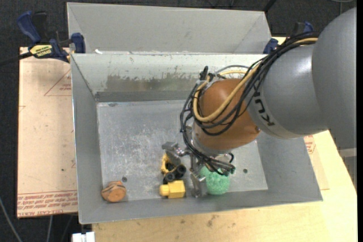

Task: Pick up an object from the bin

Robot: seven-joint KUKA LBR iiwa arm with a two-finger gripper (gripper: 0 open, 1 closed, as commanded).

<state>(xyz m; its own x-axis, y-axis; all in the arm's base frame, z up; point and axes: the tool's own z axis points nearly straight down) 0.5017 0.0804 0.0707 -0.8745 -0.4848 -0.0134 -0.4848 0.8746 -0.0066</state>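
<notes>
Gripper low at 6 o'clock of bin, between yellow-black toy at its 9 and green knobbly lump at its 3. Open or closed: could not tell. Step looked like approach; next move needed centring on one piece, closing, lifting.

Gripper low in the grey bin, by its near wall.
Yellow-and-black toy just beside me on the view's left, green lump just right; brown round piece well apart, near-left corner.
</notes>
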